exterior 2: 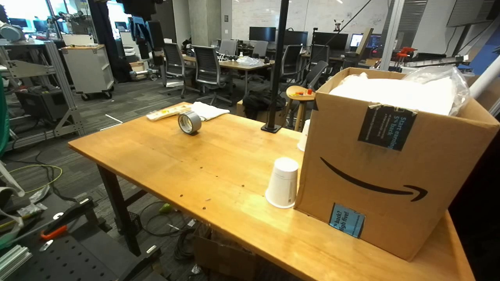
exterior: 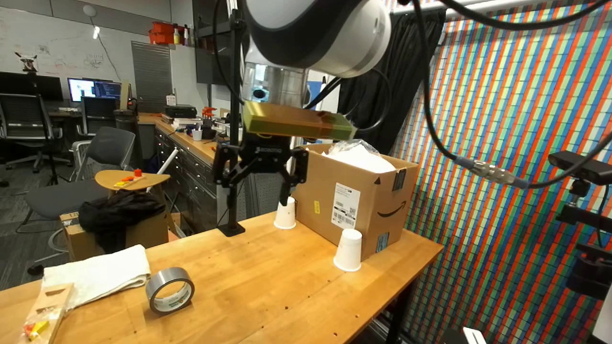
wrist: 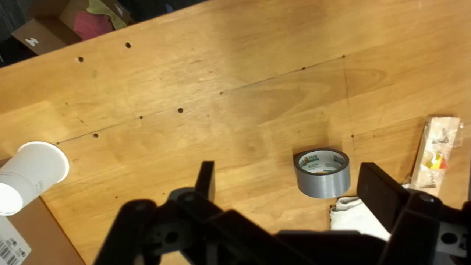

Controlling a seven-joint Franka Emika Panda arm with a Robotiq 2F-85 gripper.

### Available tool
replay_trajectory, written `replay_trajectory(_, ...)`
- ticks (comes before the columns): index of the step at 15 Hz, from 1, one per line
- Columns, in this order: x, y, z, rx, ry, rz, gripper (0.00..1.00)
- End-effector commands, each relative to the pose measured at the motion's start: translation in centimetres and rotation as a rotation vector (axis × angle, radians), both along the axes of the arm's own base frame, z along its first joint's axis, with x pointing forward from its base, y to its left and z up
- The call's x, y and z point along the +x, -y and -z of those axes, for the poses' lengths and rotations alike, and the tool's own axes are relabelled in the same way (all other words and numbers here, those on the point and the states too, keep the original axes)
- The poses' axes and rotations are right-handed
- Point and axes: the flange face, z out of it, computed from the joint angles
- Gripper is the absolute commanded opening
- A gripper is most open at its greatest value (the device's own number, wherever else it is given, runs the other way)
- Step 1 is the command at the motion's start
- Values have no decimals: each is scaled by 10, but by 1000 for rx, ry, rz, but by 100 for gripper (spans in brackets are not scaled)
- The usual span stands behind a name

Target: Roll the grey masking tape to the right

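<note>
"What's on the wooden table (exterior: 258, 267)?"

"Small dark holes (wrist: 180, 110) dot its top. On my feeds I see a silver-grey tape roll (wrist: 323, 186) standing on its edge, near a folded white cloth (exterior: 98, 272)."

"And beside the cloth?"

"A pale wooden strip (exterior: 53, 301). I can't tell whether the two touch."

"Farther along?"

"I've got an Amazon cardboard box (exterior: 366, 205) there, a white paper cup (exterior: 348, 251) upside down just beside it, and a second upturned cup (exterior: 285, 213) also close to the box."

"The black post (exterior 2: 278, 62)?"

"Its foot plate (exterior 2: 271, 130) rests flat at the table's edge, lengthwise between the tape roll and the box."
</note>
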Motion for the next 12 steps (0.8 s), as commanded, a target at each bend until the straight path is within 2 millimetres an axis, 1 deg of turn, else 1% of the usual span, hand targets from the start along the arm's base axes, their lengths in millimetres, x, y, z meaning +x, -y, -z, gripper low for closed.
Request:
replay_trajectory(1, 49, -46, 10, 47, 38, 24, 100)
replay_trajectory(3, 69, -70, 22, 54, 51, -5, 100)
replay_trajectory(7, 107, -111, 46, 55, 61, -110, 100)
replay_trajectory(12, 153, -152, 72, 56, 68, -244, 100)
